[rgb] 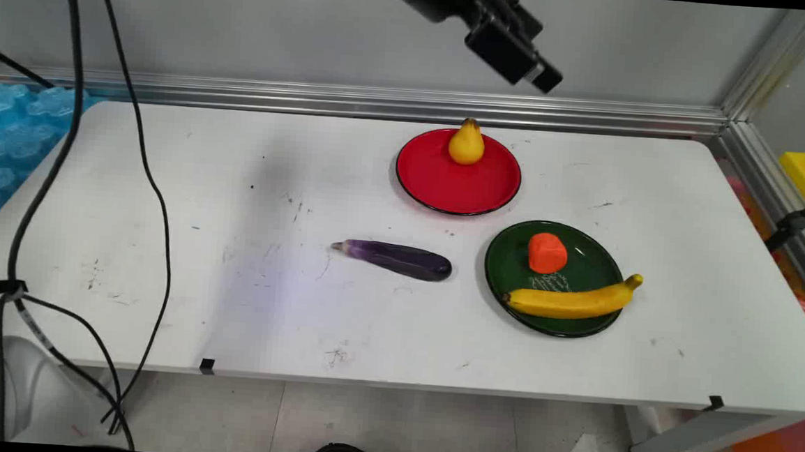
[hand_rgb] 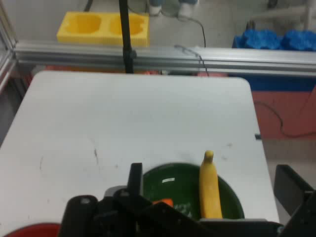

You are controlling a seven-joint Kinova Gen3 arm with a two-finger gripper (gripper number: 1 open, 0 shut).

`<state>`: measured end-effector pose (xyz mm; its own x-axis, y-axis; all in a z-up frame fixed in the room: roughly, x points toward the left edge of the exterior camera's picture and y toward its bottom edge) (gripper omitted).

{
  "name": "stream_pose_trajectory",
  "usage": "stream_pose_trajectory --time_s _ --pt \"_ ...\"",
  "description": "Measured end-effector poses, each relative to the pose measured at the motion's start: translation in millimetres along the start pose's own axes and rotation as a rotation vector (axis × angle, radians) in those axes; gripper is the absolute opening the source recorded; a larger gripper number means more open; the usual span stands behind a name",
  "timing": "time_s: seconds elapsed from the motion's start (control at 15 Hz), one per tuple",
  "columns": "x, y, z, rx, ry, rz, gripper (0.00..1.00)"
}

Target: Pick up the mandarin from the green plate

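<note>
Pincer (rgb: 534,70) is raised high at the top edge of the main view, above and behind the red plate (rgb: 458,180), holding nothing, touching nothing. In the hand view its two fingers (hand_rgb: 134,178) stand wide apart, one at the lower left of centre, the other at the right edge; the gap between them is empty.

Nearest thing below it is the red plate with a yellow pear (rgb: 466,143) standing upright on the plate's far side. Hand view shows only a sliver of that plate at its bottom left corner, pear not seen there.

Landmark: green plate (rgb: 512,267). It lies just beside the red plate, on the near right, not touching as far as visible. On it: an orange-red fruit (rgb: 547,253) on the far half, a banana (rgb: 572,301) along the near rim, stem tip overhanging the right edge. Fruit and banana apart. Hand view shows the green plate and banana between the fingers, the orange fruit mostly hidden by the linkage.

A purple eggplant (rgb: 395,258) lies flat on the white surface (rgb: 164,239), left of the green plate, apart from it; only the main view shows it.

Both views: a yellow moulded tray (hand_rgb: 103,27) beyond the aluminium rail (hand_rgb: 163,54), off the surface. Black cables (rgb: 146,182) hang far left of the green plate, over the surface's left part.
</note>
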<state>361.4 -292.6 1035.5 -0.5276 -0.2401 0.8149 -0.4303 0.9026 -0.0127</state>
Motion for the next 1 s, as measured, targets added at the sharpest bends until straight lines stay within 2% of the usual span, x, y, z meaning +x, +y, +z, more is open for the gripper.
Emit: stream_pose_trajectory --time_s 0.47,0.8,1.0 --pt "-24 -2 29 0.007 -0.095 0.014 1.00" --pt "-44 -6 70 0.030 -0.169 -0.010 1.00" --pt "-55 -8 105 0.031 -0.219 -0.011 1.00"
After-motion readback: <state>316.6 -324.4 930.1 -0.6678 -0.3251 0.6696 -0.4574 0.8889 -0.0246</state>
